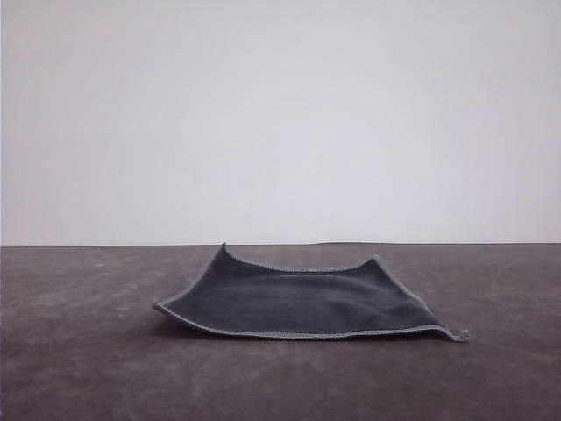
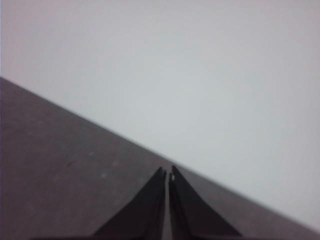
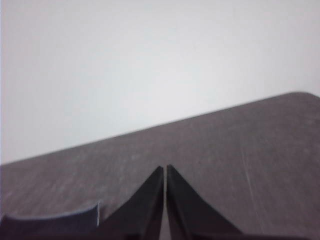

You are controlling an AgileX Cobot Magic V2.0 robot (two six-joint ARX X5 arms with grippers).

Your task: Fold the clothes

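The clothes (image 1: 302, 303) are one small dark grey cloth with light-grey stitched edging, lying spread on the dark table (image 1: 79, 351) at the middle of the front view. Its far corners curl upward and its near right corner trails out in a small tail. In the left wrist view my left gripper (image 2: 167, 174) is shut, its black fingertips together over bare table with nothing between them. My right gripper (image 3: 164, 169) is shut too, nothing held. A dark grey corner of the clothes (image 3: 60, 220) lies beside the right fingers, apart from them.
The dark table runs wide on both sides of the cloth and toward the front edge. A plain white wall (image 1: 280, 114) stands behind the table's far edge.
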